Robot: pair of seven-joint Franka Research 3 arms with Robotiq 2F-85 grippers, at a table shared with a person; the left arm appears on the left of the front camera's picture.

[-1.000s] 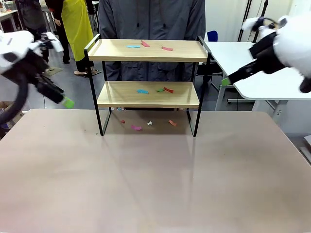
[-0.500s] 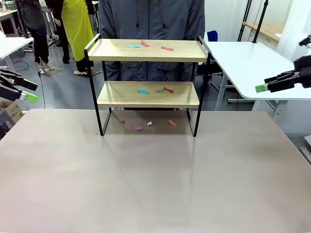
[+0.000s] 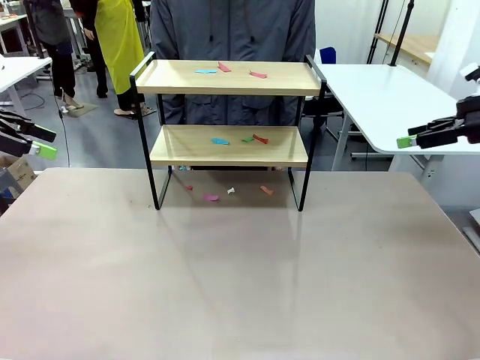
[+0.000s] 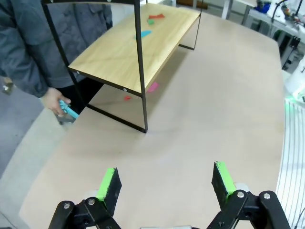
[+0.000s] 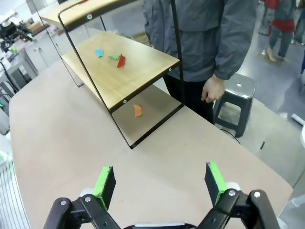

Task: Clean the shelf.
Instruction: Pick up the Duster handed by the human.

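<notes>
The shelf (image 3: 229,78) is standing at the far middle of the table (image 3: 240,285), coloured scraps (image 3: 255,139) lying on its 2 boards and underneath. The left gripper (image 3: 43,142) and right gripper (image 3: 411,137) are hovering off the table's left and right sides, fingers spread wide, holding nothing.

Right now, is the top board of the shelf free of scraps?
No, the shelf has three small coloured scraps lying on its top board, one blue and two reddish.

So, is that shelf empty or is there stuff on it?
Not empty: coloured scraps lie on both boards of the shelf, and more on the table beneath it.
</notes>
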